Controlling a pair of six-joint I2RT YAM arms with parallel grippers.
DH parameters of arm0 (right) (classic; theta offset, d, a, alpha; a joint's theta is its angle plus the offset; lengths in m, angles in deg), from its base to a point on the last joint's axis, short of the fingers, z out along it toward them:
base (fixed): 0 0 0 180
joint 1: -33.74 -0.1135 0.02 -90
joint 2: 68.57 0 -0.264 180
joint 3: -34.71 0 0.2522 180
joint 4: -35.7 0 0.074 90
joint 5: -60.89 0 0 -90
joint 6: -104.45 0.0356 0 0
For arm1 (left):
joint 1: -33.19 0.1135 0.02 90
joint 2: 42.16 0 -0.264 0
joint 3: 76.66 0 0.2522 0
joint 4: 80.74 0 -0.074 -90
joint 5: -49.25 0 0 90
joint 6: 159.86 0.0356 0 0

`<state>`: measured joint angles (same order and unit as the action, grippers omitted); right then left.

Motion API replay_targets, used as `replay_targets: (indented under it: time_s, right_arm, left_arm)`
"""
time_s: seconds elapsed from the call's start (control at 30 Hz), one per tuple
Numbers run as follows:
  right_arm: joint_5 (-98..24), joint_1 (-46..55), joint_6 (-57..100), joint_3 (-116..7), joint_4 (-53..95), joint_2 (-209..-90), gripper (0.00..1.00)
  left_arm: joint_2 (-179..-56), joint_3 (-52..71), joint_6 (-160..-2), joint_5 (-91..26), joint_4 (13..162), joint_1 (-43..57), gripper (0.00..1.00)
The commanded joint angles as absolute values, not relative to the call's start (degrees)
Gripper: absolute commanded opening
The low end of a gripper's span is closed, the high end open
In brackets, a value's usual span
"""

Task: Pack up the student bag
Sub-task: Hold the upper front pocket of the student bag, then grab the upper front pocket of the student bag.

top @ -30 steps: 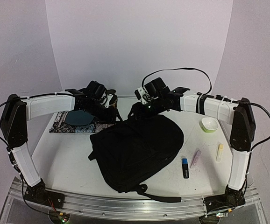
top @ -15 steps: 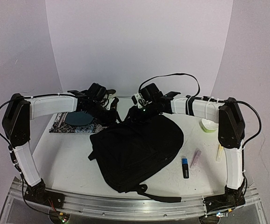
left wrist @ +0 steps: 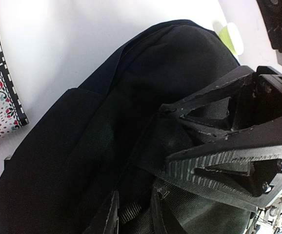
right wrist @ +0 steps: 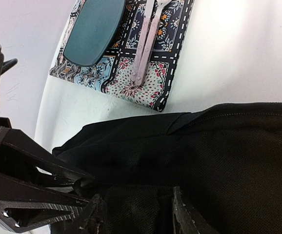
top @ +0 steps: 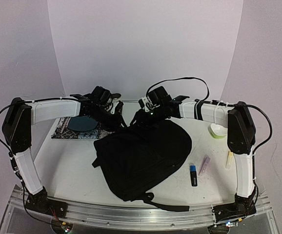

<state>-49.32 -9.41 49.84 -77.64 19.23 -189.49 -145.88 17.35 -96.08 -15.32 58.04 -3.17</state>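
The large, floppy black fabric student bag (top: 141, 156) lay unmoved on the table, beneath both pairs of fingers. At its far rim, the left gripper (left wrist: 133, 195) had narrowed within the last second, its fingers now pinching a ribbed band of the bag's webbing. The right gripper (right wrist: 136, 195) had swung in just beside it, fingers apart over the fabric. This looked like a hold for opening the bag, with packing seemingly not yet begun. Beyond the fingers lay a dark teal oval plate (right wrist: 94, 31).

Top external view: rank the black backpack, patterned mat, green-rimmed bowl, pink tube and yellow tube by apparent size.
1. backpack
2. patterned mat, partly covered by the plate
3. green-rimmed bowl
4. pink tube and yellow tube: these look about alike, so they are not ranked.
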Motion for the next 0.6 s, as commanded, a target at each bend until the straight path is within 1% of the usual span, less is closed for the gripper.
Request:
replay_targets:
  time_s: [0.0, 0.07, 0.4, 0.57]
  right_arm:
    - [-51.20, -9.10, 50.92, -77.35, 21.49, -189.94, 0.46]
    - [-51.33, -8.97, 51.15, -77.13, 23.00, -189.86, 0.46]
    - [-51.84, -8.82, 51.54, -76.90, 23.78, -190.23, 0.44]
    - [-51.88, -8.76, 51.61, -76.93, 23.84, -190.45, 0.40]
  left_arm:
    - [-145.43, 19.89, -99.02, -12.82, 62.68, -3.20, 0.23]
    - [-145.26, 19.63, -100.24, -12.51, 63.40, -3.20, 0.25]
    - [-144.79, 17.71, -107.37, -13.07, 67.09, -3.22, 0.28]
    - [-144.96, 17.17, -109.33, -13.29, 67.73, -3.20, 0.23]
